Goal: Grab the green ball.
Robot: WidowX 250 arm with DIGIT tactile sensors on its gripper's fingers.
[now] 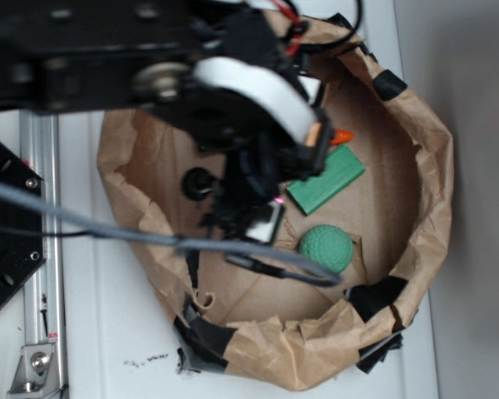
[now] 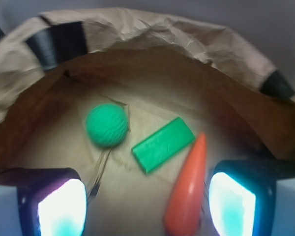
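empty pincer (image 2: 146,206) gapes wide — green ball (image 2: 106,125) lies apart.

Reaching in from upper left, black arm blurred, wrist angled downward; end effector (image 2: 147,201) spread wide, both fingertips (image 2: 61,206) apart, nothing held.

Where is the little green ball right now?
The small dimpled mint-green ball sits on the floor of the crumpled brown paper bag, just below the flat green rectangular block in the exterior view, untouched; in the wrist view it lies left of that block.
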